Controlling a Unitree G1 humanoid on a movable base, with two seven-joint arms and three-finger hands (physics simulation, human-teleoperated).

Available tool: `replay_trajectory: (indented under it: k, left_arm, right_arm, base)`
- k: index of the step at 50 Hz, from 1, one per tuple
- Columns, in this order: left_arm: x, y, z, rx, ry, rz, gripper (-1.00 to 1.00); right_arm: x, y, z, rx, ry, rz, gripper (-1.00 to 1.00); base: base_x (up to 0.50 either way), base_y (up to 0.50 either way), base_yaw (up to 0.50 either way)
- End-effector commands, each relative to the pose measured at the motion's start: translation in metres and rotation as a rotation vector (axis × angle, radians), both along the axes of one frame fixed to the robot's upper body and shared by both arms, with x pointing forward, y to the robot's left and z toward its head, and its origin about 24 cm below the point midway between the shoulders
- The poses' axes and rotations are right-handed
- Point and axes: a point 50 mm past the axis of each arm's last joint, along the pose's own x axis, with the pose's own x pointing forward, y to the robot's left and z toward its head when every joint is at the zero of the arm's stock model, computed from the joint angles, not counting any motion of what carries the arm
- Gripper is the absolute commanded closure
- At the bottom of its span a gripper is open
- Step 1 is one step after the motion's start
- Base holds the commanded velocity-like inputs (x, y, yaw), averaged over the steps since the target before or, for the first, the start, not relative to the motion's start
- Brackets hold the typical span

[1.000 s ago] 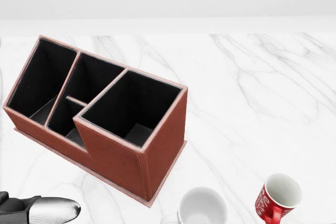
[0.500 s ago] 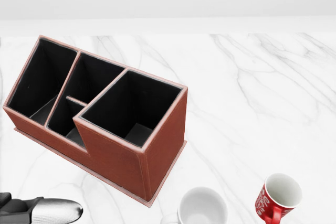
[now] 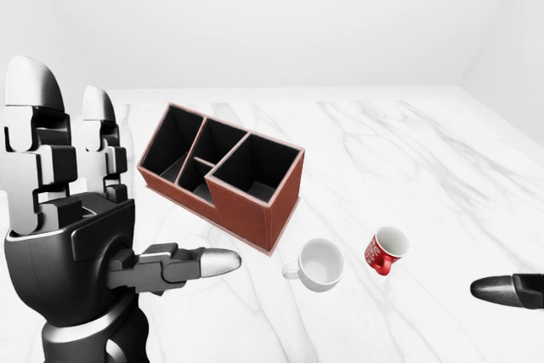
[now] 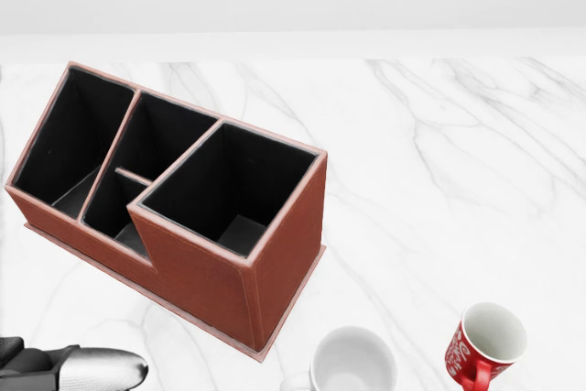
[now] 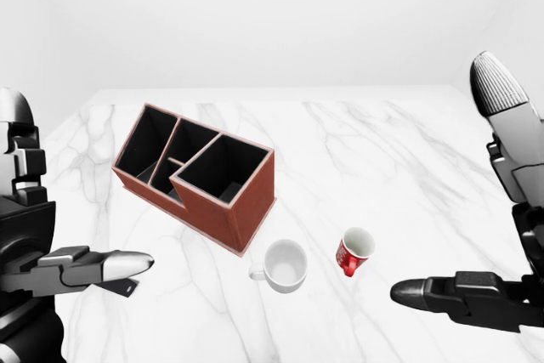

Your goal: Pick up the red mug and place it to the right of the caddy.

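Both hands were spread: the red mug (image 5: pixel 354 251) lay just beyond the right hand (image 5: pixel 497 235), far from the left hand (image 3: pixel 76 235).

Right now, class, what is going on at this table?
Nothing is being handled yet. The small red mug sits on the white marble table, beside a white mug and the brown compartmented caddy. The robot's left hand and right hand hover open, both apart from the mug.
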Motion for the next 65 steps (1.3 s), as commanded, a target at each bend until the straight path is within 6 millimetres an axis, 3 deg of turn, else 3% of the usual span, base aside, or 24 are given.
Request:
replay_trajectory:
  k: [1, 15, 25, 33, 48, 65]
  left_arm:
    - [0.012, 0.0, -0.003, -0.015, 0.013, 0.0, -1.0]
    - [0.008, 0.002, 0.002, -0.017, -0.016, 0.007, -1.0]
    - [0.007, 0.002, 0.003, -0.016, -0.022, 0.008, -1.0]
    - [0.006, 0.003, 0.004, -0.014, -0.028, 0.008, -1.0]
    - [0.008, 0.001, 0.002, -0.012, -0.015, 0.004, -1.0]
    - [0.008, 0.001, 0.001, -0.013, -0.01, 0.003, -1.0]
  right_arm:
    - [0.019, -0.022, -0.022, 0.089, 0.113, -0.154, -1.0]
    - [0.023, -0.031, -0.047, 0.098, 0.252, -0.305, -1.0]
    - [0.023, -0.035, -0.054, 0.092, 0.292, -0.372, -1.0]
    - [0.03, -0.04, -0.07, 0.131, 0.369, -0.382, -1.0]
    - [0.046, -0.05, -0.078, 0.137, 0.423, -0.38, -1.0]
    - [0.064, -0.054, -0.109, 0.206, 0.566, -0.334, -1.0]
  base:
    - [0.0, 0.0, 0.0]
    - [0.0, 0.0, 0.0]
    - [0.0, 0.0, 0.0]
    - [0.0, 0.0, 0.0]
    - [0.0, 0.0, 0.0]
    - [0.0, 0.0, 0.0]
